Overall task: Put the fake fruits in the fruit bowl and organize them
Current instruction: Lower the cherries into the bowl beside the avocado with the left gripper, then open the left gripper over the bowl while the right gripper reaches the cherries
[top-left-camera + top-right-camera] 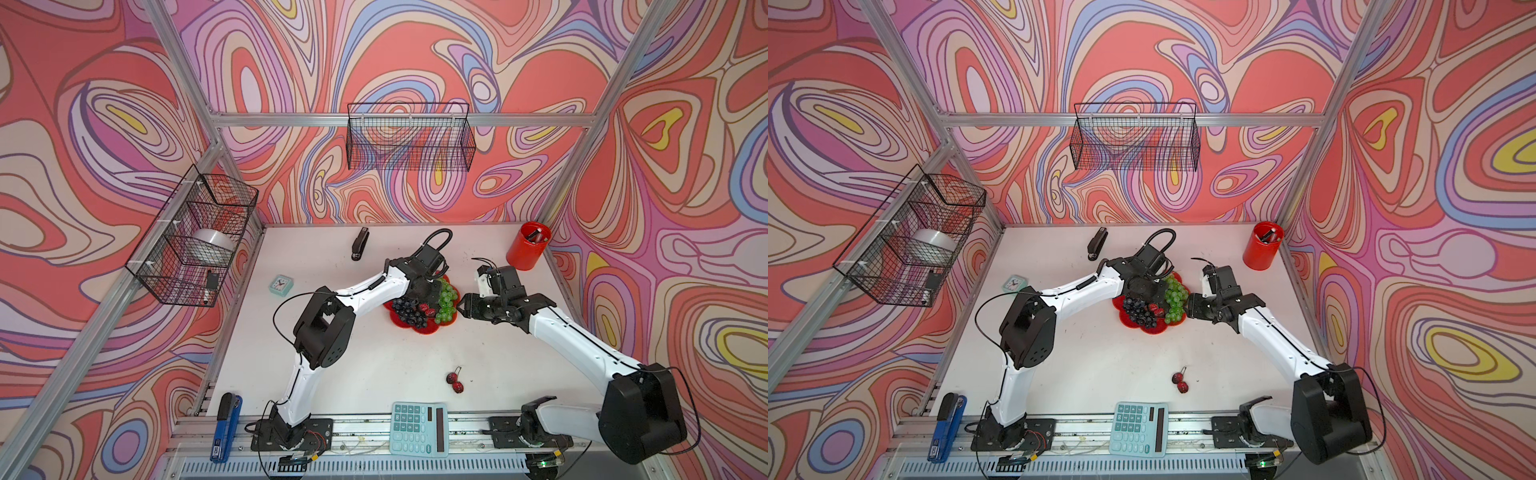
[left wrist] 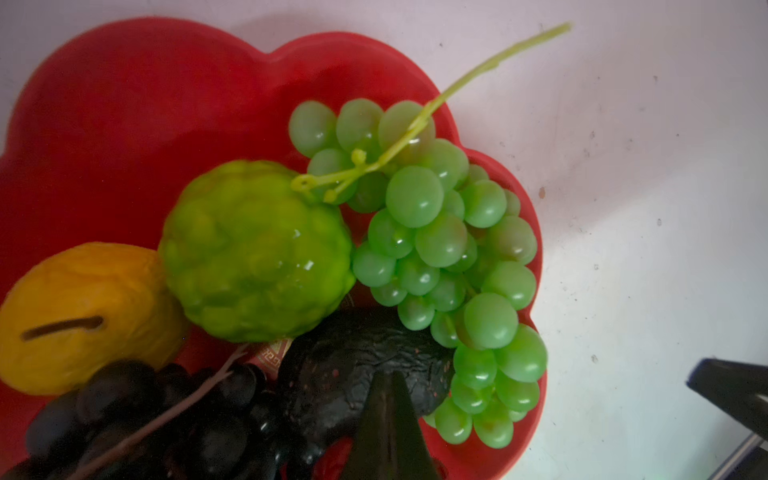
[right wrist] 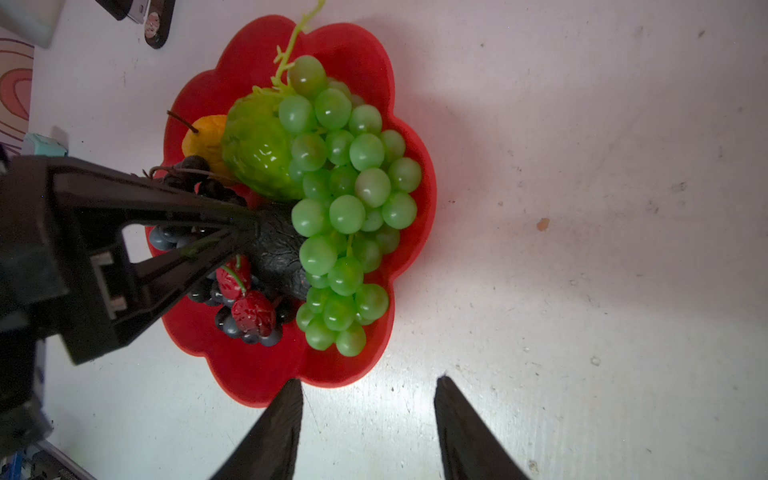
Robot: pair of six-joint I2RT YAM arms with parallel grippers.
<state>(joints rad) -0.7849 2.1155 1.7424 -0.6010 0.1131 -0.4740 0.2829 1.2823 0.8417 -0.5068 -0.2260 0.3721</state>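
Observation:
The red scalloped fruit bowl holds a green grape bunch, a dark purple grape bunch, a bumpy lime-green ball, a yellow fruit, a dark avocado and red berries. My left gripper is shut, holding nothing, its tips against the avocado. The right gripper stands open and empty over the table beside the bowl's rim. Another pair of red stemmed berries lies on the table nearer the front.
A tall red cup stands at the back right. A black stapler and a small clock lie back left. A teal calculator and a blue stapler sit at the front edge.

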